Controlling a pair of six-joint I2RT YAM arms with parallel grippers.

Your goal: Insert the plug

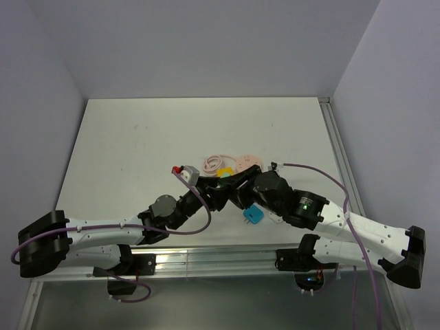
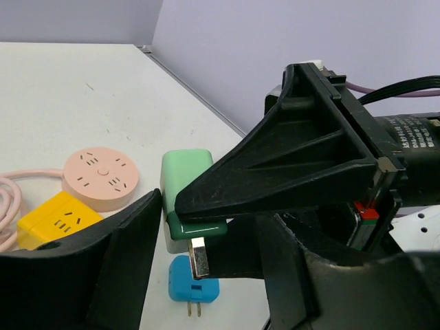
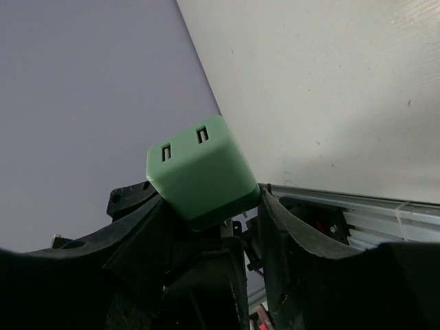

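Clamped in right gripper [image 3: 210, 206], mid-frame: green plastic cube plug [image 3: 199, 172], prongs [image 2: 198, 256] kept exposed for insertion.
Left gripper [image 2: 213, 230] alongside, likely steadying; not yet closed.

green plug [image 2: 185, 180] aloft, prong exposed

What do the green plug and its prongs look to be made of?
Green plug: probably moulded plastic with a satin finish; it shows even colour, rounded edges and a soft sheen. Prongs: likely metal; flat, grey and slightly reflective.
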